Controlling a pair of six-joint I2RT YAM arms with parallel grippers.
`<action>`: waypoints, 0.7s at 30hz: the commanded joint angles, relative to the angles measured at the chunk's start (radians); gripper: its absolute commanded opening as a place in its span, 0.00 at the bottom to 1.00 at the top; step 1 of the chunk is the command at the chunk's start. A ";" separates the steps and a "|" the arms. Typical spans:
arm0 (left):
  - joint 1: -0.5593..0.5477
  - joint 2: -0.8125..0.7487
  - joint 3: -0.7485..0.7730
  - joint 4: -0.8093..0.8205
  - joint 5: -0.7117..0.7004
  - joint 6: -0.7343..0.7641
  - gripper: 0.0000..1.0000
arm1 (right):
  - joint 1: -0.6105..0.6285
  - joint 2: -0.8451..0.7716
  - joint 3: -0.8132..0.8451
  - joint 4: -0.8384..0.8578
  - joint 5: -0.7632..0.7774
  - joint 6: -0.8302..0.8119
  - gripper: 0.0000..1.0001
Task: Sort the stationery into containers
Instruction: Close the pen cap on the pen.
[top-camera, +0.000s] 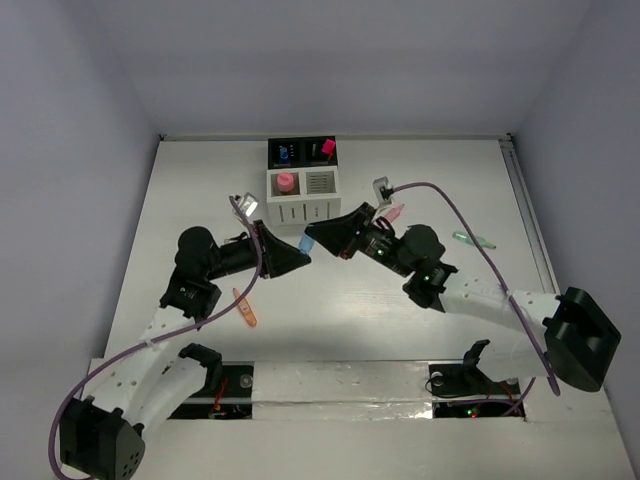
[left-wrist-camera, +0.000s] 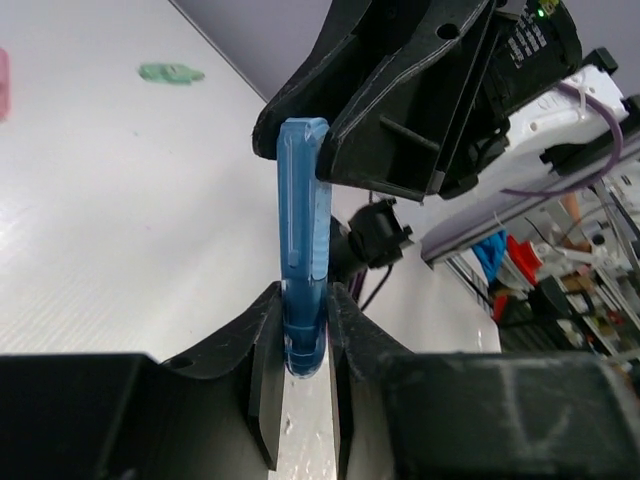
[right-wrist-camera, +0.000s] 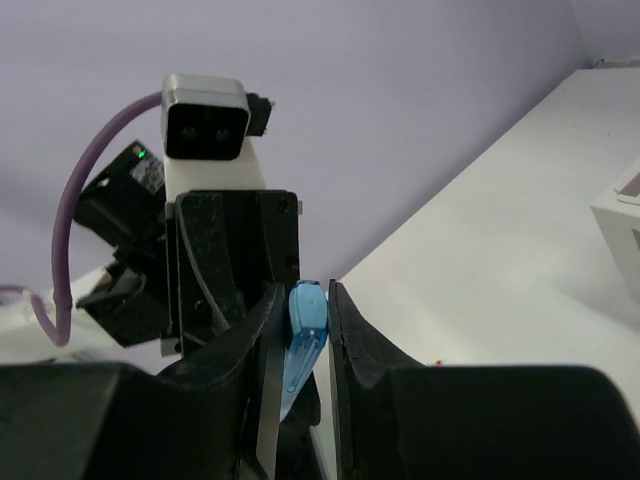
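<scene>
One blue pen (left-wrist-camera: 303, 250) | left jaws clamp it | right jaws around it, grip cannot tell | four cups (top-camera: 300, 212)

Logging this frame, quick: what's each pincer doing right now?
Left pincer: closed on the blue pen.
Right pincer: around the pen's other end; grip cannot be told.

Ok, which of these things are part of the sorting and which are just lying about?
Job: blue pen, held in the left claw and reaching into the right claw; orange pen, green pen, pink pen loose on the table; block of cups.
Lying about: purple cable; workshop clutter beyond the table.
</scene>
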 joint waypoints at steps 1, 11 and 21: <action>0.027 -0.059 0.049 0.270 -0.222 0.001 0.16 | 0.075 0.099 0.008 -0.307 -0.141 0.048 0.00; 0.027 -0.153 -0.023 0.151 -0.248 0.064 0.47 | -0.118 0.161 0.039 -0.128 -0.150 0.263 0.00; 0.027 -0.233 -0.015 -0.004 -0.388 0.129 0.99 | -0.264 0.257 0.131 -0.090 -0.204 0.278 0.00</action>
